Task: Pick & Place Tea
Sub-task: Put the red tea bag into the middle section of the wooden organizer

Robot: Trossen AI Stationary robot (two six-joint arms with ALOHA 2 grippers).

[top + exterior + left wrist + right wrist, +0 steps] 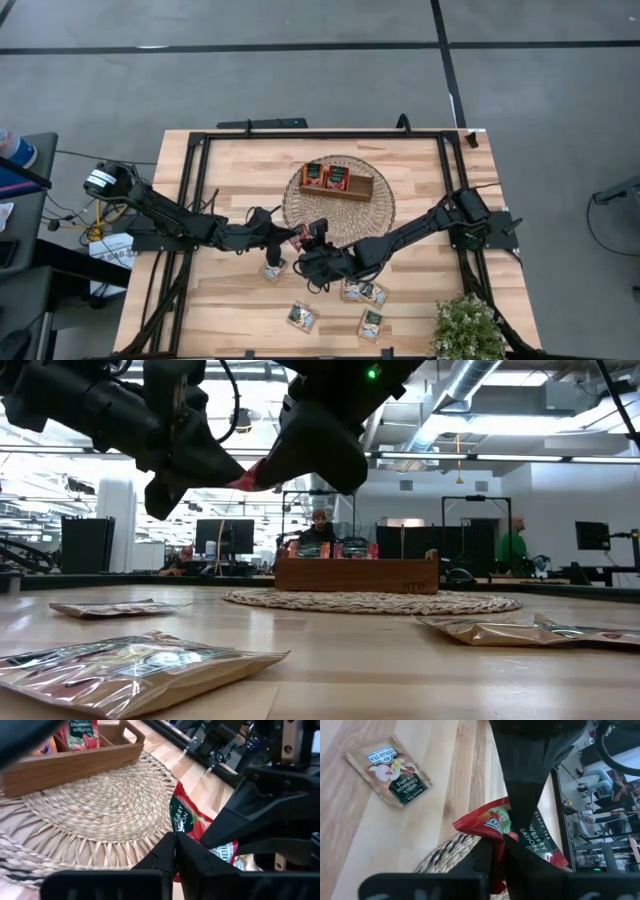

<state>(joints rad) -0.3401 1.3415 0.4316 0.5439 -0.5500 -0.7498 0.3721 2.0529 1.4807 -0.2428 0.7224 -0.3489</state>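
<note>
Both hands met above the wicker mat's edge: the left hand and the right hand each pinched the same crumpled red tea sachet.

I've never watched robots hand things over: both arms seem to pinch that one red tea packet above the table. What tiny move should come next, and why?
Probably the right gripper should let go. The left gripper has its jaws shut on the red sachet too, held above the mat, so freeing one side lets the left arm carry it toward the wooden tray.

Glossy foil sachet, woven wicker mat.
</note>
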